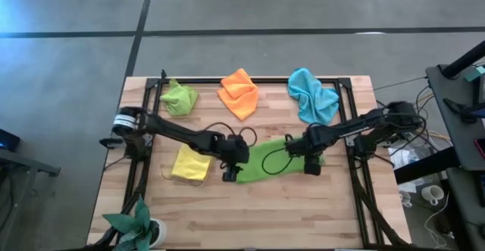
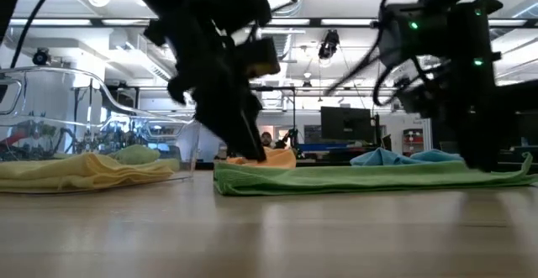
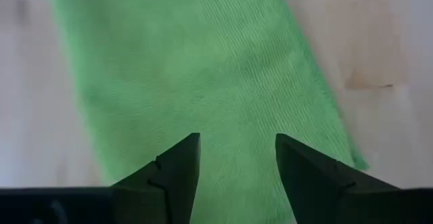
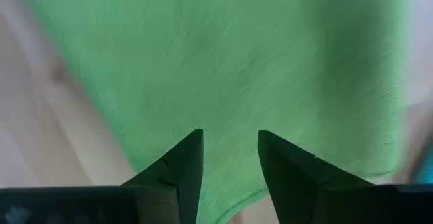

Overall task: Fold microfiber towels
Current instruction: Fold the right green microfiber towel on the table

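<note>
High view: two dark arms meet over the darker green towel [image 1: 267, 160], which lies as a folded strip near the middle of the desk [image 1: 303, 213], running left to right. The left tool [image 1: 229, 174] sits at the strip's left end and the right tool [image 1: 311, 167] at its right end. Both wrist views show the fingers spread, with cloth lying flat beneath and nothing pinched; the low view shows the strip resting flat on the wood.

Step in hand, as judged: reaching in to grasp the green strip. To do it well, each tool should come straight down, fingers kept apart until they meet the cloth, so that no fibre snags and the top layer is not dragged off its edge. The two ends should be gripped evenly; the soft cloth will likely spring a little, so a light press along the crease may help before the next fold.

Count: five towels. One darker green, at centre. One yellow towel [image 1: 189, 164], folded flat, just left of the left tool. Three along the far edge, all crumpled: lime green towel [image 1: 179, 98] at left, orange towel [image 1: 239, 92] in the middle, light blue towel [image 1: 312, 96] at right. Two arms, two tools. One potted plant [image 1: 136, 224] at the near left corner.
</note>
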